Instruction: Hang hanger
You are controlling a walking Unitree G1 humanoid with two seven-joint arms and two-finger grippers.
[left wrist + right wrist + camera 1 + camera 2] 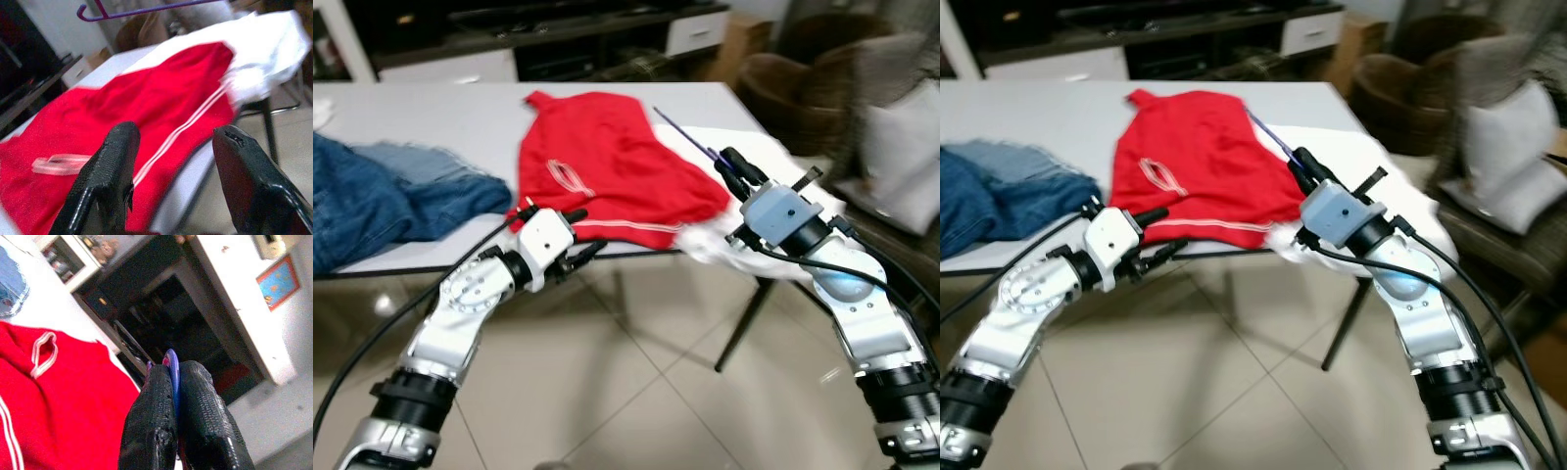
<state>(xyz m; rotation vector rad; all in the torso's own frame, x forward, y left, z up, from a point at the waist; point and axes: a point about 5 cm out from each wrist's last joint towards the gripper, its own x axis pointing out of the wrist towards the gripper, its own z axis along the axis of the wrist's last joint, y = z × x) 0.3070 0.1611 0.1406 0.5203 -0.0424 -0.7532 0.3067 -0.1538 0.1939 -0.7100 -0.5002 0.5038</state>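
Note:
A thin purple hanger sticks up and back over the table from my right gripper, which is shut on it; in the right wrist view the purple hanger is pinched between the two black fingers. A red garment with white stripes lies spread on the white table. My left gripper stands open at the table's front edge, just before the red garment, with nothing between its fingers. The hanger's hook shows beyond it in the left wrist view.
Blue jeans lie on the table's left side. A white cloth hangs off the table's right corner under my right arm. Wicker chairs and a white cushion stand to the right. Tiled floor lies below; dark shelving stands behind.

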